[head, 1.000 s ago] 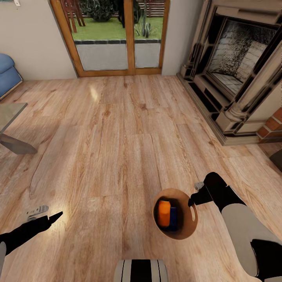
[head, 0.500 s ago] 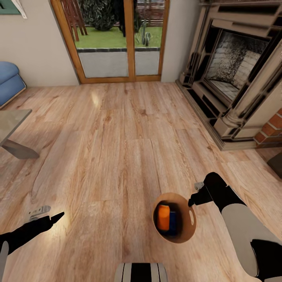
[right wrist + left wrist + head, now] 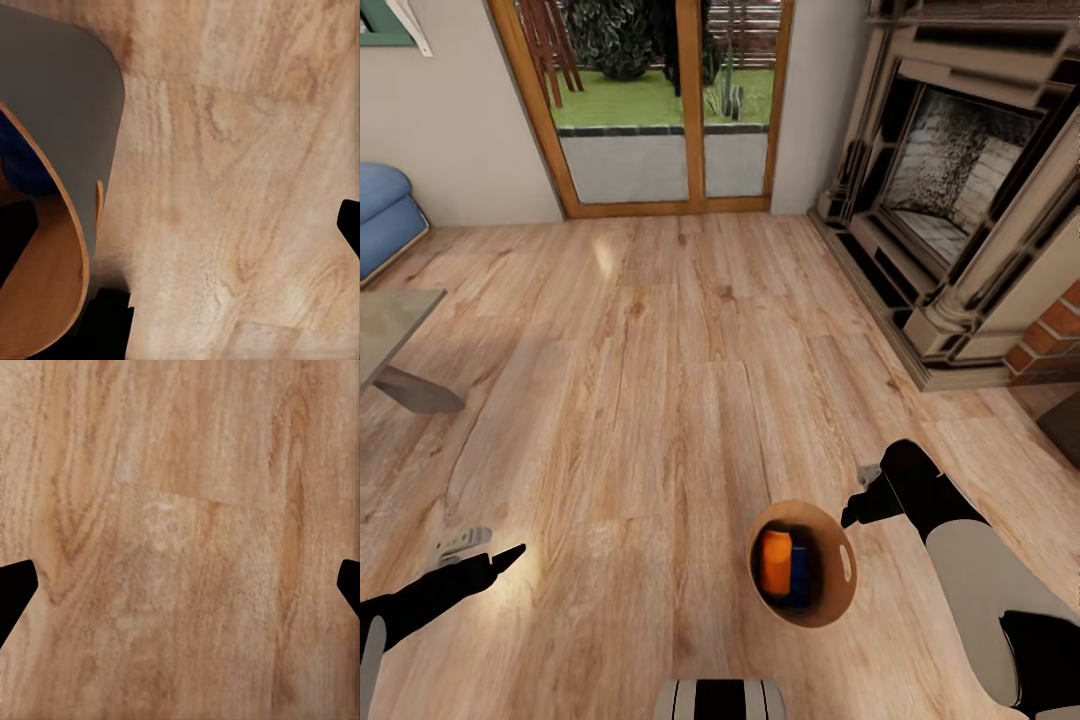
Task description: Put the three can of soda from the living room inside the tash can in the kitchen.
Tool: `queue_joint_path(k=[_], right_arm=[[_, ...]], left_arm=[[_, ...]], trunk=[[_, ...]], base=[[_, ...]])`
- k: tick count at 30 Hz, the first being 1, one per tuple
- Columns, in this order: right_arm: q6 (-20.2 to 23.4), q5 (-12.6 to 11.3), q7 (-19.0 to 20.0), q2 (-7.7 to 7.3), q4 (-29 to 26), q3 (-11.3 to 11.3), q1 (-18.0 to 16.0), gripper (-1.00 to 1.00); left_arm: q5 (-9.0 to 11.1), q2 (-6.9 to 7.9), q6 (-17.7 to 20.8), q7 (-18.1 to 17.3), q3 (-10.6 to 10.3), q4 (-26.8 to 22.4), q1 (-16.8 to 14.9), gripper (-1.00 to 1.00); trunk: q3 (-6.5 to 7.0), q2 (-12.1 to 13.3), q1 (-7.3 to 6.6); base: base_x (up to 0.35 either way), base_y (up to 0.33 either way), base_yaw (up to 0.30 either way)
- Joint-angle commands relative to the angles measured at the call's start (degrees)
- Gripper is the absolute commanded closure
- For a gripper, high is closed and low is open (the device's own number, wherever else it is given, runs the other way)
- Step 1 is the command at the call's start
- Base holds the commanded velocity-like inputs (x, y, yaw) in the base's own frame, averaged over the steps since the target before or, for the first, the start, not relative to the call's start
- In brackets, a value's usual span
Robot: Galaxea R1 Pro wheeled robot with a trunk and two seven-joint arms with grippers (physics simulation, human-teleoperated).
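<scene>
i am in the living room, looking down at the wood floor (image 3: 660, 350). the bin (image 3: 838, 600) stands on the floor by my right tool (image 3: 857, 512), which is open at its rim on the side next to my right arm. the two fingers are wide apart, and the rim sits between them in the right wrist view, where the bin (image 3: 67, 135) shows grey outside and brown inside.

inside the bin i see an orange can (image 3: 775, 562) and a blue can (image 3: 799, 570) standing close together. i cannot tell if a third can is in there, since the bin wall hides part of the inside.

my left tool (image 3: 500, 558) hangs low over the floor with nothing in it. in the left wrist view its fingers (image 3: 13, 592) are wide apart.

ahead are the glass door (image 3: 650, 100), the fireplace (image 3: 960, 170), a bit of blue sofa (image 3: 385, 215) and the corner of the tabletop (image 3: 390, 320).

so i think at least two cans are done. what is left is the third can, if it is still out, and getting the bin to the kitchen.
</scene>
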Motion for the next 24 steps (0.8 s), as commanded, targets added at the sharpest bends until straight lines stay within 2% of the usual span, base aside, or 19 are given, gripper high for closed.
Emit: queue_joint_path(k=[1,5,9,14,22,24], right_arm=[[0.0,0.0,0.0,0.0,0.0,0.0,0.0,-1.0],[0.0,0.0,0.0,0.0,0.0,0.0,0.0,-1.0],[0.0,0.0,0.0,0.0,0.0,0.1,0.0,-1.0],[0.0,0.0,0.0,0.0,0.0,0.2,0.0,-1.0],[0.0,-0.1,0.0,-0.03,-0.1,0.1,0.2,-1.0],[0.0,-0.2,0.0,-0.64,-0.1,0.1,0.4,-1.0]], left_arm=[[0.0,0.0,0.0,0.0,0.0,0.0,0.0,-1.0],[0.0,0.0,0.0,0.0,-0.1,0.0,0.0,-1.0],[0.0,0.03,0.0,0.1,-1.5,0.4,0.0,-1.0],[0.0,0.02,0.0,0.3,-2.2,0.8,0.0,-1.0],[0.0,0.07,0.0,3.2,-3.0,3.8,0.0,-1.0],[0.0,0.2,-0.1,3.5,-3.9,5.7,0.0,-1.0]], trunk=[[0.18,0.4,-0.22],[0.9,2.0,-1.1],[1.62,3.6,-1.98],[2.52,5.6,-3.08],[3.95,8.8,-4.84],[4.31,9.6,-5.28]], base=[[0.0,0.0,0.0],[0.0,0.0,0.0],[0.0,0.0,0.0],[0.0,0.0,0.0],[0.0,0.0,0.0],[0.0,0.0,0.0]])
